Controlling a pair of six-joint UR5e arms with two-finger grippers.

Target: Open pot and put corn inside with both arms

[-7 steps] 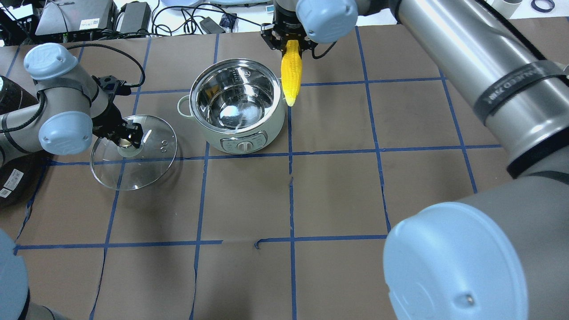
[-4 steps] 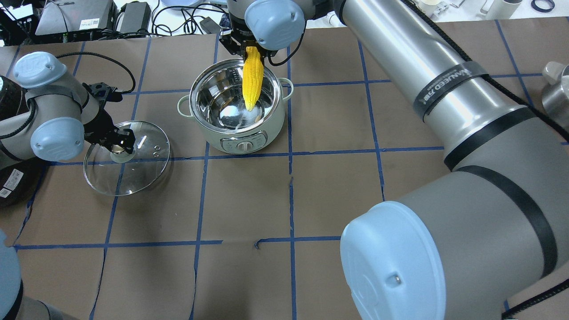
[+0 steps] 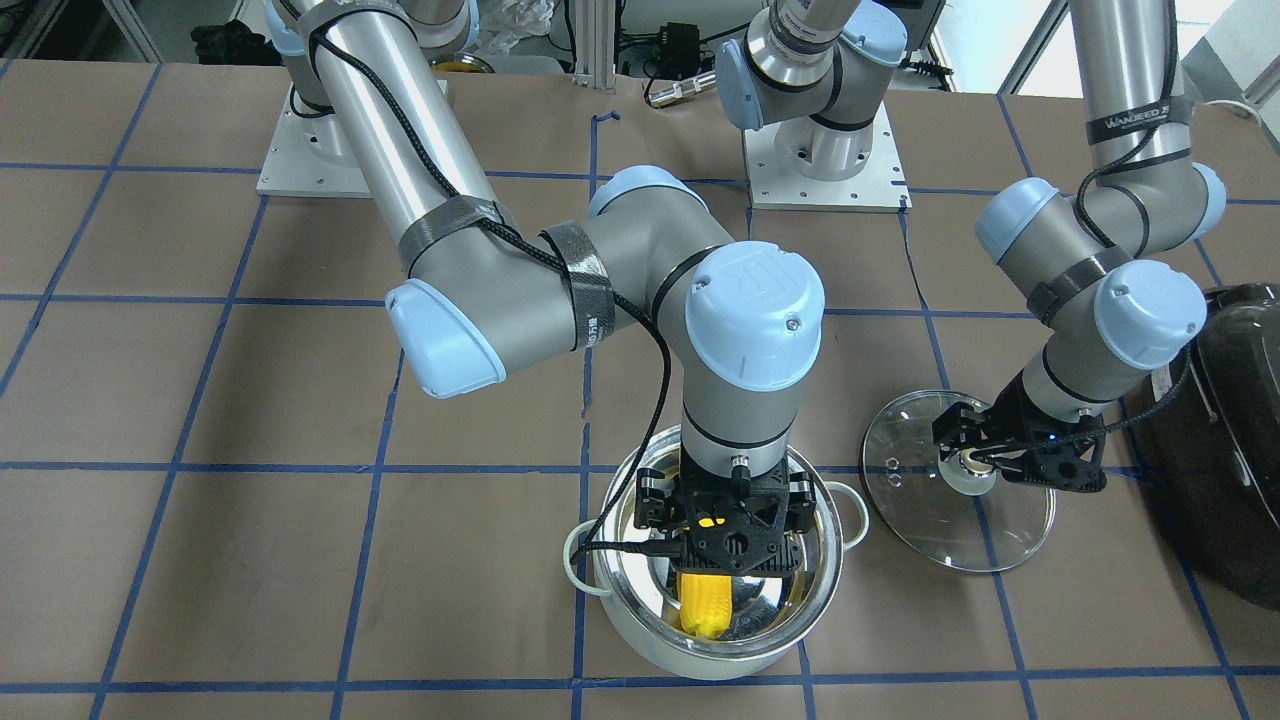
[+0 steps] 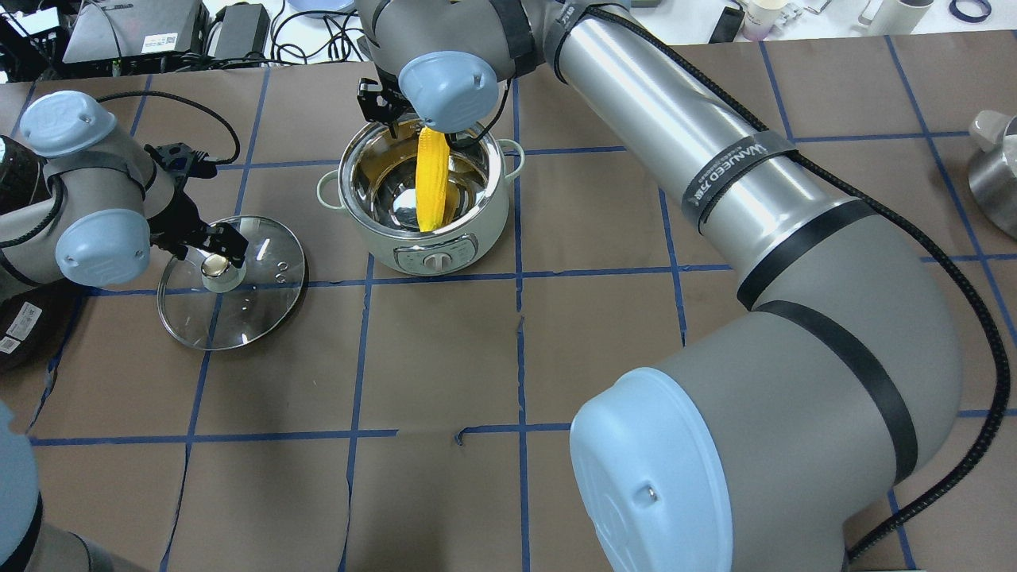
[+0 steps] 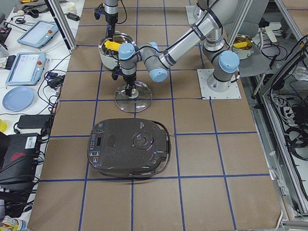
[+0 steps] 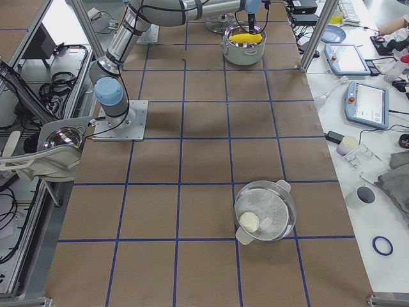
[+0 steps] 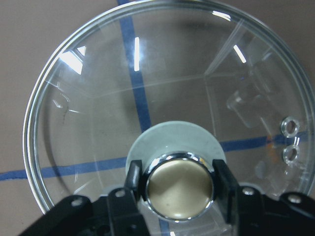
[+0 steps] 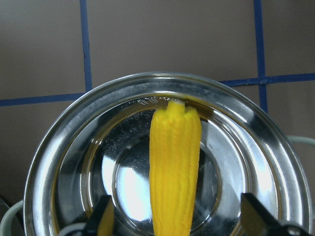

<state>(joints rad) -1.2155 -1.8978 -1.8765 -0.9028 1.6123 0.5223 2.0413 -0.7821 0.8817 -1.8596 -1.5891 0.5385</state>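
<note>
The pot stands open on the table and also shows in the front view. The yellow corn leans inside it, tip against the near wall, seen too in the front view and the right wrist view. My right gripper hovers over the pot's rim, open, with its fingers wide of the corn. The glass lid lies on the table left of the pot. My left gripper is opening around the lid's metal knob.
A large black domed appliance sits beyond the lid at the table's left end, close to my left arm. A second steel pot stands far off toward the right end. Cables and devices crowd the far edge.
My right arm swung left from beside the pot to over it, lowered the corn inside and opened. My left arm shifted the lid slightly and let go of it.
</note>
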